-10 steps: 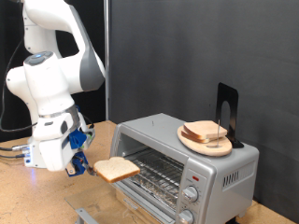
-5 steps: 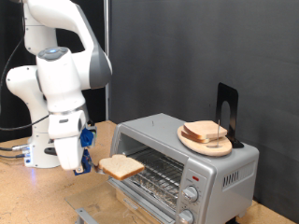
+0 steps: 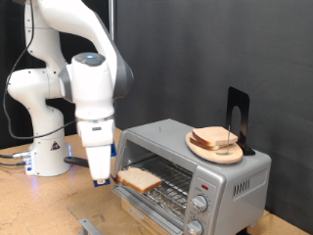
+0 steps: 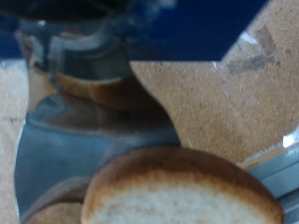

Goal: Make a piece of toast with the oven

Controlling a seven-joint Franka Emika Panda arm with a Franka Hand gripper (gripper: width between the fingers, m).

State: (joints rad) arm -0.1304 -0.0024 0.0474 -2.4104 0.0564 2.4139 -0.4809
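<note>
The end effector (image 3: 106,178) hangs low before the open oven (image 3: 196,162), gripping a spatula that carries the piece of toast (image 3: 140,178), which juts from it over the rack.

you see a round wooden plate (image 3: 216,149) stacked with bread slices (image 3: 215,138) just beside a black upright stand (image 3: 239,119), all in front of a dark curtain (image 3: 196,59), with a wooden tabletop (image 3: 39,206) at the exterior view's bottom left.
</note>
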